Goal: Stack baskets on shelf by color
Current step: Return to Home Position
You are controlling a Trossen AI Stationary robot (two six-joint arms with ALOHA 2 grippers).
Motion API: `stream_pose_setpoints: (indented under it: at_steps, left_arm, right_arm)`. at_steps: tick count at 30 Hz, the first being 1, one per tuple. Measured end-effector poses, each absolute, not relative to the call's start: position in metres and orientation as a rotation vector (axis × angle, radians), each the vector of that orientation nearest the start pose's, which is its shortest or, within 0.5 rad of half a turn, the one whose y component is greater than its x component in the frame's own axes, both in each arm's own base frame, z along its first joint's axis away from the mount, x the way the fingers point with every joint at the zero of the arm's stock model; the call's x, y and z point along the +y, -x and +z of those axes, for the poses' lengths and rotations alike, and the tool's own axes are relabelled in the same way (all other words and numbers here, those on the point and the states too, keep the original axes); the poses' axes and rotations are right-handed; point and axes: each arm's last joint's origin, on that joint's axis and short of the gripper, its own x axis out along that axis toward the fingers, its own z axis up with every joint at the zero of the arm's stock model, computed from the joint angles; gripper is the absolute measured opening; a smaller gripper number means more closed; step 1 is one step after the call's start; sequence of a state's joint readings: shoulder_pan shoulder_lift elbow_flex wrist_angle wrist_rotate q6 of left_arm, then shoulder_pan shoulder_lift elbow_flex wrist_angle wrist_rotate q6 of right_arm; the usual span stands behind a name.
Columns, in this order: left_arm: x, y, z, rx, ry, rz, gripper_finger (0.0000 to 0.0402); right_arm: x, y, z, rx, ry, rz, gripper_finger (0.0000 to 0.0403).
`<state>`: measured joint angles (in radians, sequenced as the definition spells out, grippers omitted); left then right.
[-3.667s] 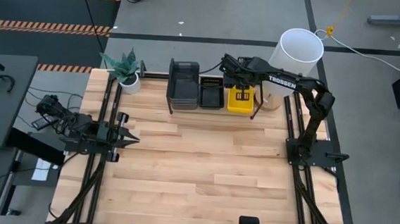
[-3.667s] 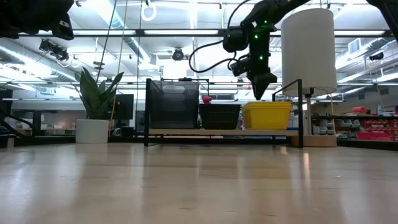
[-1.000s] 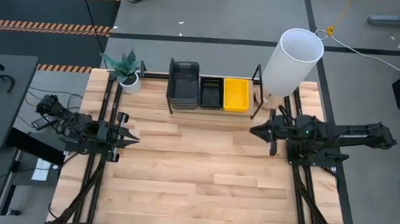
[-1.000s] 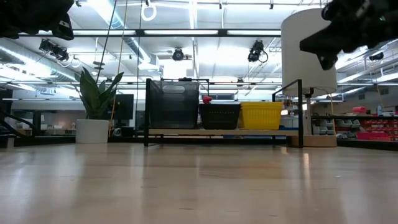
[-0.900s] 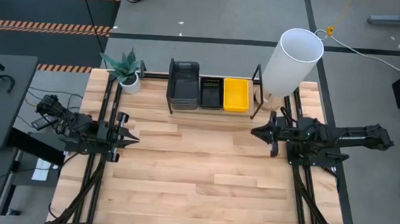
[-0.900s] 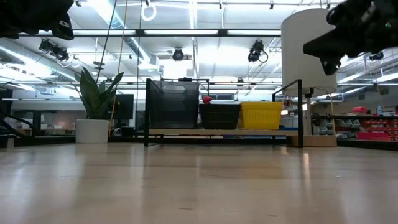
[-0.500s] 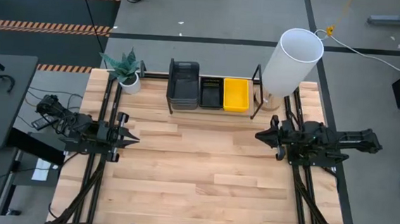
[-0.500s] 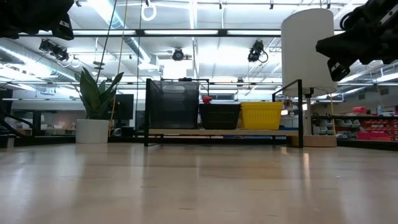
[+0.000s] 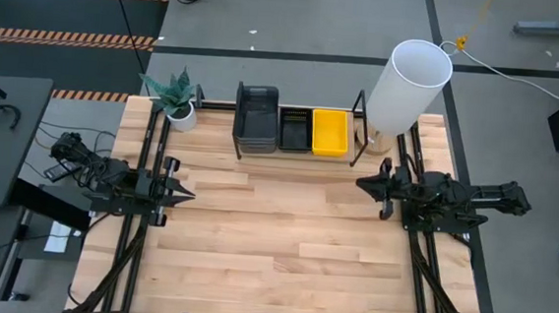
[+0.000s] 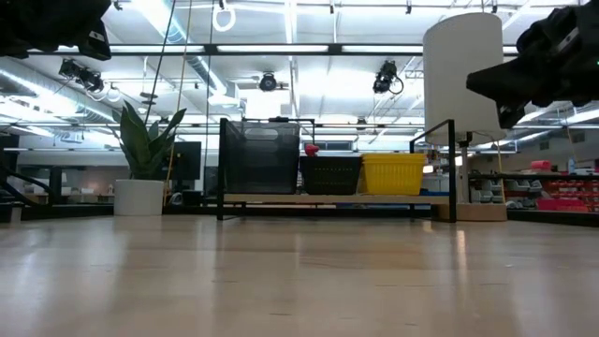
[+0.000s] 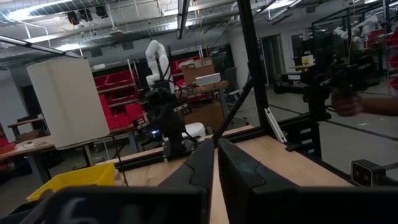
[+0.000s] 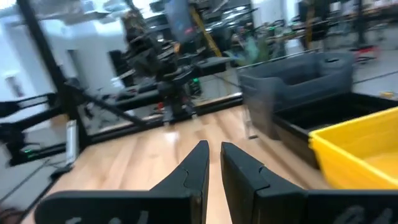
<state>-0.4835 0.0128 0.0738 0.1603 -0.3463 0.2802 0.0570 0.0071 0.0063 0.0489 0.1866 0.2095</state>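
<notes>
Three lots of baskets rest with their bottoms on the shelf (image 9: 358, 134) at the table's far edge. The dark grey baskets (image 9: 255, 118) sit at its left, a black basket (image 9: 295, 130) in the middle and a yellow basket (image 9: 329, 132) at its right. The low view shows the grey (image 10: 260, 159), black (image 10: 330, 174) and yellow (image 10: 401, 174) ones side by side. My right gripper (image 9: 360, 185) hovers shut over the table's right side, nearer than the shelf and clear of it. My left gripper (image 9: 184, 192) waits shut at the table's left side.
A tall white cylinder (image 9: 410, 82) stands just beyond the shelf's right end. A potted plant (image 9: 175, 98) stands at the shelf's left end. Bare wooden tabletop (image 9: 274, 235) stretches between the two arms and toward the near edge.
My right gripper has drawn back a little toward the table's right edge, staying above the table and away from the shelf. A few seconds ago it hung over the yellow basket. The yellow basket has moved a little left, up against the black one; the other baskets have not moved.
</notes>
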Motion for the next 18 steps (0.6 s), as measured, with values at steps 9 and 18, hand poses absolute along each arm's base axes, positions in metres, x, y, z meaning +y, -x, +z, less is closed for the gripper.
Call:
stream_pose_setpoints:
  at_steps: [9, 18]
  left_arm:
    - [-0.033, -0.0839, 0.2025, -0.22, -0.189, -0.108, 0.0032]
    - [-0.033, -0.0839, 0.2025, -0.219, -0.189, -0.107, 0.0028]
  right_arm:
    - [-0.0007, -0.0971, 0.17, -0.052, -0.033, -0.16, 0.0045]
    - [-0.0007, -0.0972, 0.17, -0.052, -0.03, -0.159, 0.0045]
